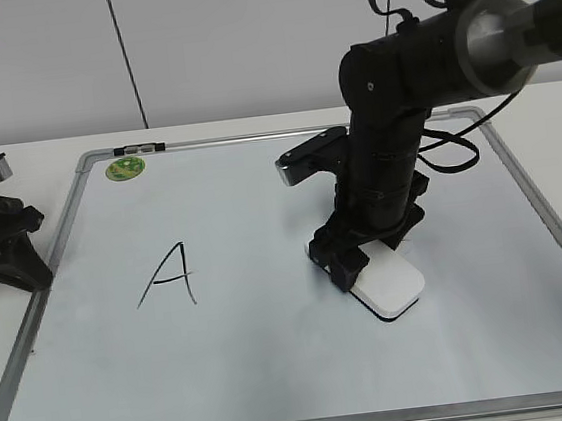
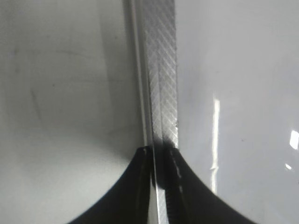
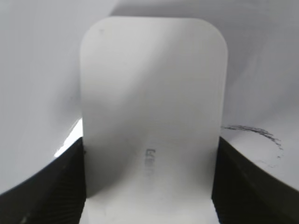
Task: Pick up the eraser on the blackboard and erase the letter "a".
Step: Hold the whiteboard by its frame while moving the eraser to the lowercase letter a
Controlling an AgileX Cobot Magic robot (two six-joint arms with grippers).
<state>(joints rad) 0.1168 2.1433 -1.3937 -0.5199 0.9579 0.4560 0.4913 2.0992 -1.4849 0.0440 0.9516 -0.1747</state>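
Note:
The blackboard (image 1: 278, 372) is a white board in a grey metal frame, lying flat. My right gripper (image 1: 352, 263) is shut on the white eraser (image 1: 395, 289) and holds it down on the board right of the middle. In the right wrist view the eraser (image 3: 152, 84) fills the space between the gripper's (image 3: 149, 158) black fingers. Thin, smeared black marker strokes (image 3: 254, 132) show beside the eraser's right edge. No whole letter "a" shows in either wrist view. My left gripper (image 1: 34, 269) rests shut at the board's left edge, over the frame (image 2: 161, 70).
A tall capital "A" (image 1: 167, 276) is drawn left of the middle. A green round sticker (image 1: 125, 169) sits at the board's far left corner. A small dark clip (image 1: 140, 147) is on the far frame. The board lies on a white table.

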